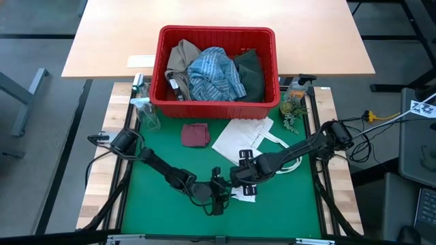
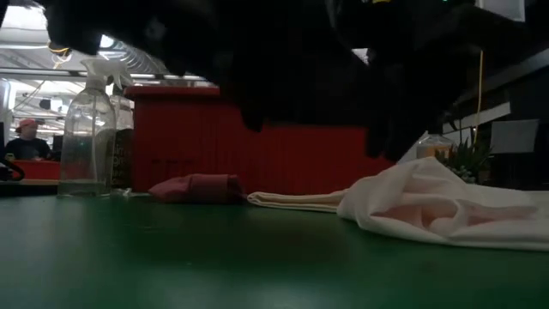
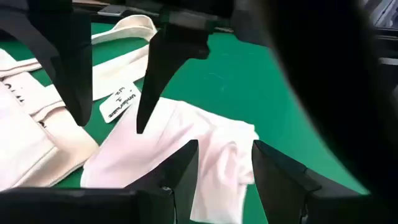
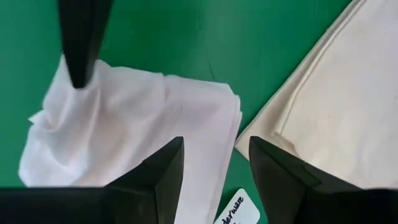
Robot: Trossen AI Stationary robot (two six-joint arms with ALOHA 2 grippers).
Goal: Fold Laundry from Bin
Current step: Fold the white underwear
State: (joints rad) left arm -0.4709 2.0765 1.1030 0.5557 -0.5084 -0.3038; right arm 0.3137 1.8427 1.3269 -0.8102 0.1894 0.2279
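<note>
White, thin, rumpled small cloth (image 4: 130, 118) lies on the green desk mat (image 1: 170, 211) beside the flat cream tote bag (image 4: 336, 118); left hand (image 3: 225, 171) and right hand (image 4: 214, 168) hover over it, both released

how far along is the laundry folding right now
Early. Done: a small maroon cloth lies folded on the green mat, out of the red bin. In hand: both grippers, left and right, hover open over a small white cloth beside the white tote bag; neither grips it. Left: the striped shirt, tan garment and dark green garment sit in the bin.
</note>
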